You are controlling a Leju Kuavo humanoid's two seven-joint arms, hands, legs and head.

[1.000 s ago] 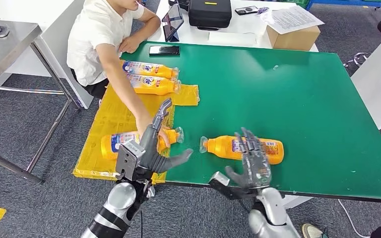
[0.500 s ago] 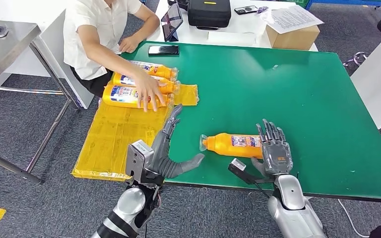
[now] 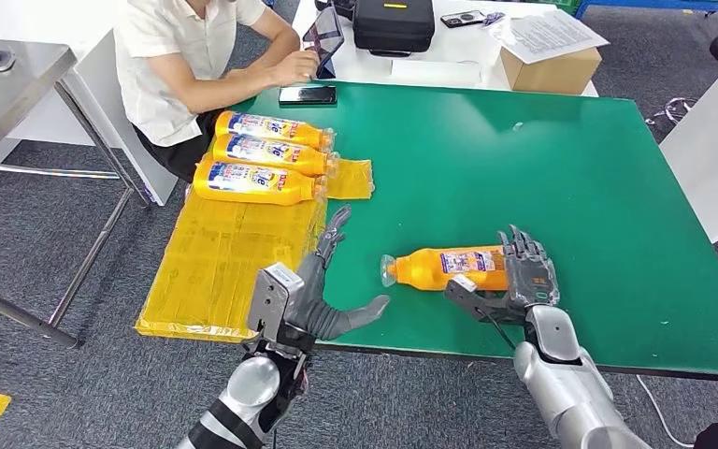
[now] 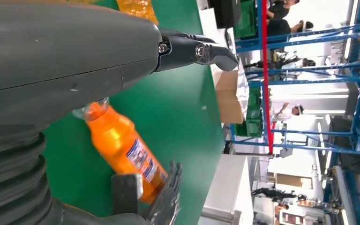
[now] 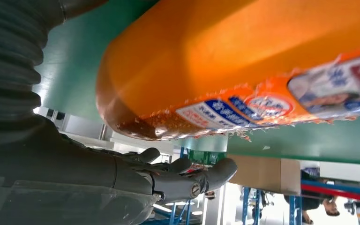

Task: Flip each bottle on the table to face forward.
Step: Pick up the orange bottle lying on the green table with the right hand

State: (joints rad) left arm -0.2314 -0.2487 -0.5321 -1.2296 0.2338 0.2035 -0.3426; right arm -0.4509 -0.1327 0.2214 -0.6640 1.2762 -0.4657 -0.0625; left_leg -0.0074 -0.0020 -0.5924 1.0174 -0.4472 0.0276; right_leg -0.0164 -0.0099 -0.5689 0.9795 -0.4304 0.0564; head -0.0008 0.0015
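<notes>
An orange bottle (image 3: 449,267) is lying on its side on the green table (image 3: 570,178), near the table's near edge, with its cap pointing left and its label facing up. The right hand (image 3: 514,281) is open around the bottle's base end: its fingers (image 3: 524,251) are held out beyond the far side of the base and its thumb (image 3: 467,295) is reaching along the near side. The hand is not gripping the bottle.

The left hand (image 3: 323,295) is hovering at the near edge of the table, left of the bottle's cap and apart from it, with fingers spread and nothing between them.

Three more orange bottles (image 3: 262,154) are lying side by side at the far left, on a yellow sheet (image 3: 215,253) that is hanging over the table's left edge. A person (image 3: 187,65) is sitting beyond them, touching a tablet (image 3: 325,37). A black phone (image 3: 307,94) is lying on the far left corner of the table.
</notes>
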